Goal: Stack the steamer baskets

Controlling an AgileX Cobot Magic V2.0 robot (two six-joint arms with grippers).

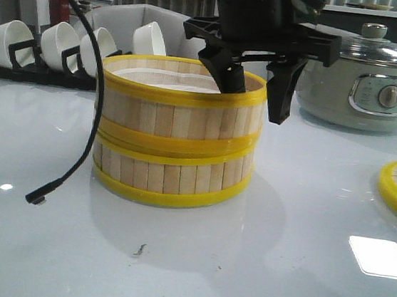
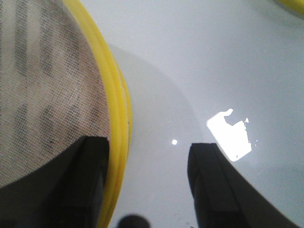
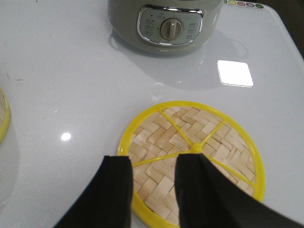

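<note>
The steamer baskets point(image 1: 176, 146) show pale wood slats between bright yellow bands, the lid point(image 3: 190, 161) a tan herringbone weave rimmed yellow, the pot point(image 1: 367, 85) grey-green, on a glossy white tabletop point(image 1: 242, 268).

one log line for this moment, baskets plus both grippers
steamer baskets: two stacked | left gripper: open, straddling top basket rim | right gripper: open, above woven lid | lid: on table, apart from stack
</note>
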